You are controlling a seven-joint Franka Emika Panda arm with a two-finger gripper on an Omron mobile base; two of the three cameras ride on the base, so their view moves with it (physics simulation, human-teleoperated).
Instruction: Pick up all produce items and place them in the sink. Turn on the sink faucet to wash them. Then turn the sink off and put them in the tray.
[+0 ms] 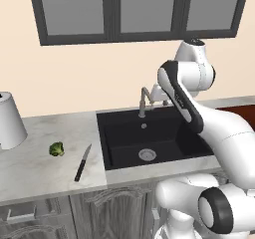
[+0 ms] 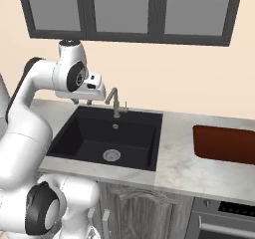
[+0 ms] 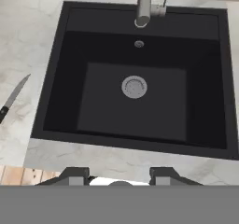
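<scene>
Broccoli floret (image 1: 57, 149) on the desk's (image 1: 35, 168) left part looks light and crumbly, so we'd pinch its stem; fingers (image 3: 119, 173) part-open, empty.

- The sink (image 3: 135, 101) basin lies bare down to its drain (image 3: 134, 87), open from above.
- The faucet (image 3: 144, 6) stands at the sink's back edge, its spout reaching over the rear of the basin.
- On the tabletop (image 1: 35, 163) left of the sink, the knife (image 1: 82, 163) lies near the sink's edge, between it and the broccoli (image 1: 56, 149).
- A white cone-shaped thing (image 1: 10, 121) stands at the far left edge.
- The tray (image 2: 224, 143) on the right lies flat.
</scene>
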